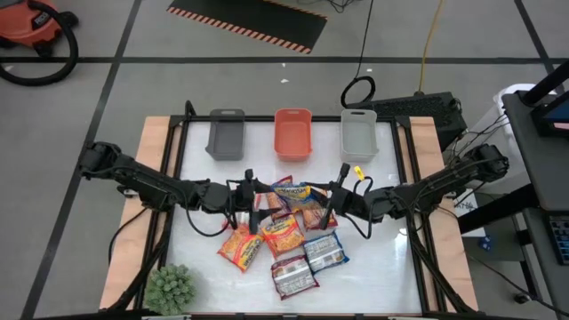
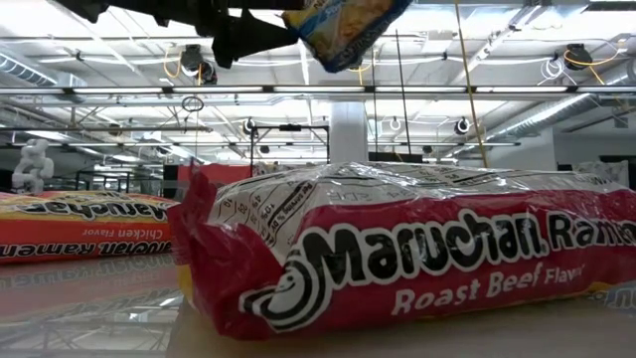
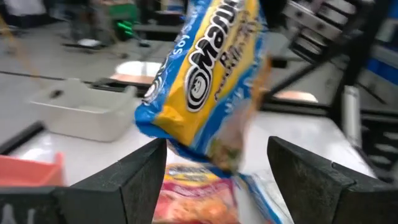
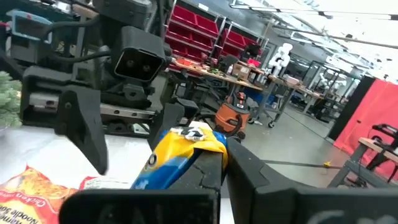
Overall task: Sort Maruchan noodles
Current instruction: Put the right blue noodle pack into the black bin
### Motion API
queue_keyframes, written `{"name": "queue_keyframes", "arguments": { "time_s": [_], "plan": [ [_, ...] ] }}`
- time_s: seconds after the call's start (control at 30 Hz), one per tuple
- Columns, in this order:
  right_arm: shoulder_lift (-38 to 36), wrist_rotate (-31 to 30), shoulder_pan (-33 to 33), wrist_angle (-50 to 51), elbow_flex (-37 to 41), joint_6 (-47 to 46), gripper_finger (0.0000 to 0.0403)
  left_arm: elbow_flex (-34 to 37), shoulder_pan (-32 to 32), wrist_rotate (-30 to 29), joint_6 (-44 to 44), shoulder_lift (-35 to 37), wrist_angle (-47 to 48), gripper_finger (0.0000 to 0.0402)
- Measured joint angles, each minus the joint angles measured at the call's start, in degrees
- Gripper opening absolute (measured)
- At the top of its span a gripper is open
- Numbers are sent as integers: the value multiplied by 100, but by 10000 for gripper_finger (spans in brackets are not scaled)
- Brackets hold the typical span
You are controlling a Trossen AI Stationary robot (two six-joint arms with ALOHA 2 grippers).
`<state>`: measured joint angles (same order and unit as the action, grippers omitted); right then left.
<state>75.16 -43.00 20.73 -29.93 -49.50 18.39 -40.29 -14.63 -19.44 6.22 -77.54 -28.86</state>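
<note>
Several Maruchan packets lie piled mid-table: orange-yellow ones (image 1: 242, 247) (image 1: 283, 236) and silver-red ones (image 1: 294, 276) (image 1: 324, 252). In the low view a red Roast Beef packet (image 2: 397, 264) lies closest, with an orange chicken packet (image 2: 79, 229) behind it. My right gripper (image 1: 331, 206) (image 4: 217, 158) is shut on a blue-yellow packet (image 3: 205, 68) (image 1: 309, 194) (image 2: 343, 30), held above the pile. My left gripper (image 1: 247, 206) (image 3: 217, 149) is open and faces that packet from the left, touching nothing. My right gripper pinches the blue-yellow packet by its yellow end (image 4: 186, 140) between the two fingers, coming roughly level from the table's right. The packet is lifted clear of the pile and sticks out tilted beyond the fingertips toward the left gripper.
Three bins stand in a row along the far edge: dark grey (image 1: 226, 135), orange (image 1: 293, 133) and light grey (image 1: 359, 135). A small green plant (image 1: 169, 289) sits at the near left corner. Bare white table shows to the left and right of the pile.
</note>
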Motion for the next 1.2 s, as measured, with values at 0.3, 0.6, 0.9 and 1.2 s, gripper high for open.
{"name": "queue_keyframes", "arguments": {
  "time_s": [0.3, 0.6, 0.9, 1.2],
  "plan": [
    [0, 4, 129, -295, 0, 204, 0, -7, 16, 334, 158, 375, 299, 282],
    [2, 302, 109, -616, 0, 61, 0, -4, 18, 696, 99, -329, -790, 282],
    [1, 280, 98, -497, 0, 68, 0, -2, 19, 937, -9, -655, -1716, 279],
    [1, 273, 96, -396, 0, 72, 0, -2, 15, 884, -88, -659, -1840, 177]
  ]
}}
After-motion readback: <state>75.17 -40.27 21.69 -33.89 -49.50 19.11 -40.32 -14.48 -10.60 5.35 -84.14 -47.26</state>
